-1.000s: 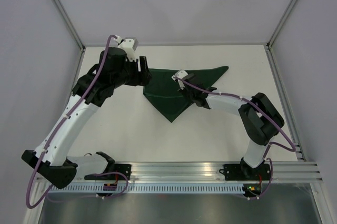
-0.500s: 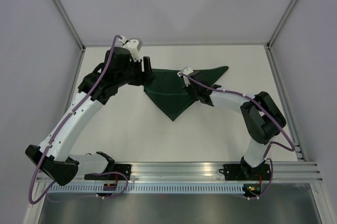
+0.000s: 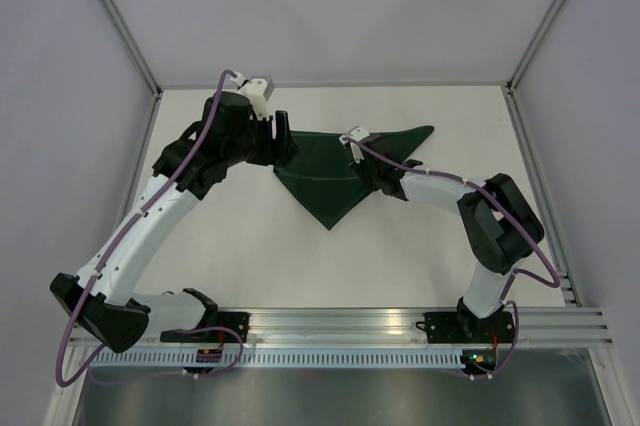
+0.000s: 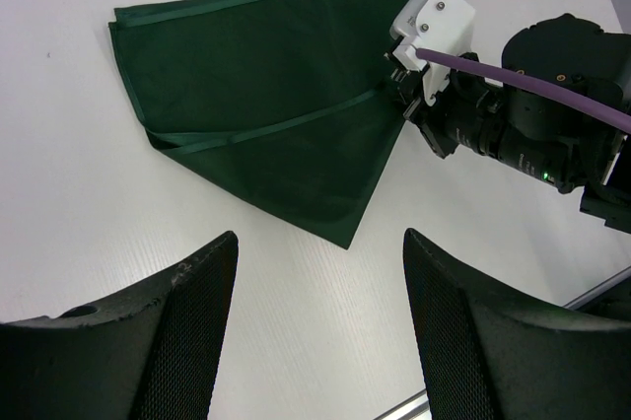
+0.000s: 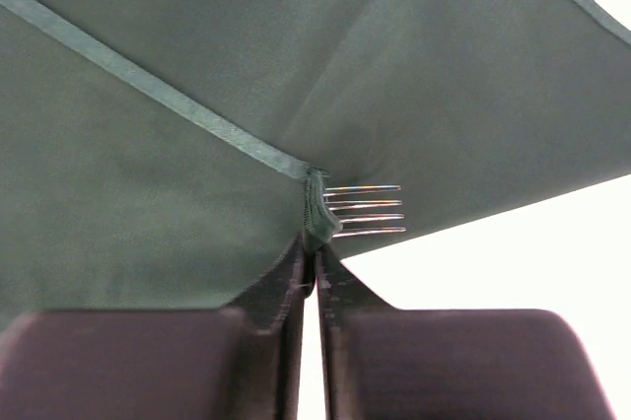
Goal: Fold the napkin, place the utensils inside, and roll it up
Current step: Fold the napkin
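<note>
The dark green napkin (image 3: 322,184) lies folded into a rough triangle on the white table, its point toward me. It also shows in the left wrist view (image 4: 266,75) and fills the right wrist view (image 5: 197,45). My right gripper (image 3: 363,168) rests on the napkin's middle and is shut (image 5: 314,247) on a bunched bit of hem. Fork tines (image 5: 365,209) poke out from under the cloth just beyond its tips; the rest of the fork is hidden. My left gripper (image 3: 284,138) hovers at the napkin's far left corner, open and empty (image 4: 320,243).
The right arm's wrist and purple cable (image 4: 513,124) lie over the napkin's right side. An aluminium rail (image 3: 400,321) runs along the near edge. White walls with metal posts (image 3: 525,56) enclose the table on three sides.
My right gripper has shifted slightly right and farther away, still pinching the hem. My left gripper has moved a little right toward the napkin's left corner.
</note>
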You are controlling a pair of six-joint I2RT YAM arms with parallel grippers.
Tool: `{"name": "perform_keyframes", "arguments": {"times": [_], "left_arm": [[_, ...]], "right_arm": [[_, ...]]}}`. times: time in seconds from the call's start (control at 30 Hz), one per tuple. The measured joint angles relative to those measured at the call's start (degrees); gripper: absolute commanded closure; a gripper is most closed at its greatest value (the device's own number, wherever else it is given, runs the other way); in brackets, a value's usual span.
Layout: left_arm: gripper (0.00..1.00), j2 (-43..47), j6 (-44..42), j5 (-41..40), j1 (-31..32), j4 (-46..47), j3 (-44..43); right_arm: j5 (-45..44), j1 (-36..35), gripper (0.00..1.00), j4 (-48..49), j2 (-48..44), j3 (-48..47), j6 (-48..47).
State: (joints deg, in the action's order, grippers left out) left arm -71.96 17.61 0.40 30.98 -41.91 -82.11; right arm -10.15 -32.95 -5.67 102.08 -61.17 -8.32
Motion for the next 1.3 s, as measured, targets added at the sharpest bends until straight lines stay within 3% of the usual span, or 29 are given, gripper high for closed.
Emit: {"name": "perform_keyframes", "arguments": {"times": [0.53, 0.8, 1.07, 1.3], "left_arm": [[0.27, 0.0, 0.0, 0.5, 0.0, 0.7, 1.1], [0.27, -0.3, 0.0, 1.4, 0.0, 1.9, 1.1], [0.27, -1.2, 0.0, 1.7, 0.0, 2.5, 1.2], [0.27, -1.5, 0.0, 1.7, 0.0, 3.1, 1.5]], "right_arm": [[3.3, 4.5, 0.33, -4.8, 0.0, -4.1, 0.8], [11.7, 16.2, 0.33, -9.7, 2.4, -17.2, 4.1], [23.3, 32.7, 0.35, -15.8, 14.6, -29.5, 11.9], [30.4, 39.4, 0.34, -18.6, 24.6, -34.7, 17.3]]}}
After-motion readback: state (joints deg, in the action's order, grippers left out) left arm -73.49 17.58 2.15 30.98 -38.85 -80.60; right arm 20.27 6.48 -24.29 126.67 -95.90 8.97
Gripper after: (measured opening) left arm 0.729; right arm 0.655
